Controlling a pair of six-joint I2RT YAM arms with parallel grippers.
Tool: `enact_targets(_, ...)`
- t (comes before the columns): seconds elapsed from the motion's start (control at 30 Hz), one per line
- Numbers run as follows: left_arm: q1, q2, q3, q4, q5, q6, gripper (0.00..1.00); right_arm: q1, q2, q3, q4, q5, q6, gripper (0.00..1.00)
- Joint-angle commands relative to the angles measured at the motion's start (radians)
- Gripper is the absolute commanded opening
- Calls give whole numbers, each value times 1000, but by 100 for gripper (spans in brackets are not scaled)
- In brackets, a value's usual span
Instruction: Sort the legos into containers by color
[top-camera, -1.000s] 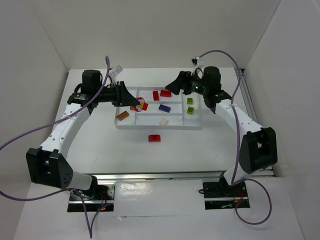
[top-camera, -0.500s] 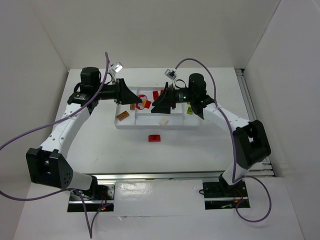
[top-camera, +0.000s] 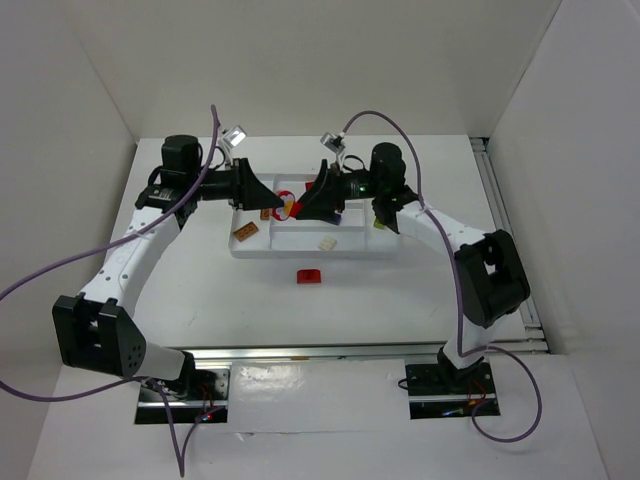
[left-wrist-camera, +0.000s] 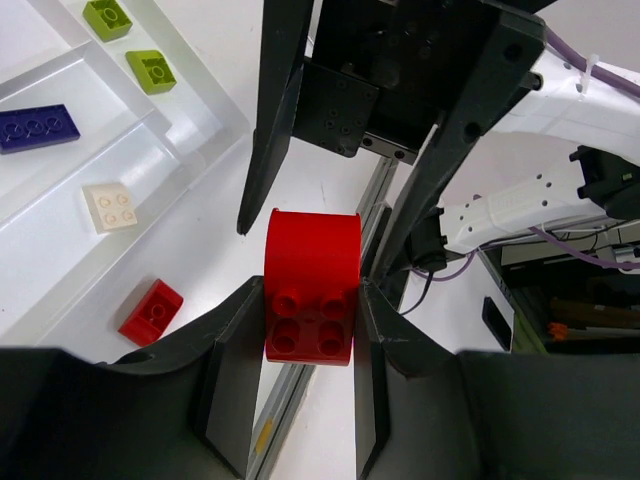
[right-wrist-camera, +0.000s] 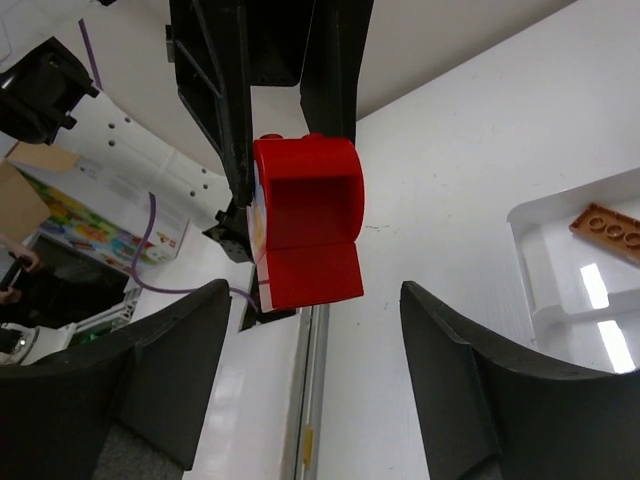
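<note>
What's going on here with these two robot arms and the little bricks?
The left arm holds a red arched plastic brick in its shut jaws, over the white divided plastic tray. The right arm faces it, jaws open on either side of that brick, not closed on it; it looks like a handover. A blue brick, two green bricks, a cream brick and a brown brick lie in the tray. A small red brick lies on the table in front.

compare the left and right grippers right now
The left gripper is shut on the red arched brick; the right gripper stands open, holding nothing. The left's fingers touch the brick; the right's flank it with gaps. Both face each other above the tray.
</note>
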Motion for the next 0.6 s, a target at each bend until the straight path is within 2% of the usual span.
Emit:
enact_targets(0.0,-3,-5,-4,45,36,1,0,9,25,43,195,-37,101,72)
enact_targets(0.1,-3,-15,-13,45,27,1,0,9,35,43,238,-37,132,62)
enact_targets(0.13,-3,-15,-13,45,27,1,0,9,44,43,239,-37,133,53)
enact_targets(0.2,-3,-15,-13,45,27,1,0,9,44,43,239,-37,133,42)
enact_targets(0.23,-3,-15,-13,45,27,1,0,9,44,34,239,-37,133,32)
enact_targets(0.33,-3,-15,-13,36,6,1,0,9,44,34,162,-11,81,13)
enact_targets(0.4,-3,-15,-13,27,-5,11,0,9,33,34,95,3,29,10)
enact_targets(0.43,-3,-15,-3,27,-19,11,0,0,33,25,-3,38,-2,10)
enact_targets(0.47,-3,-15,6,15,-33,20,0,0,22,25,-52,60,-62,5)
enact_targets(0.57,6,-15,17,-11,-53,29,0,-20,13,-9,-140,135,-90,1)
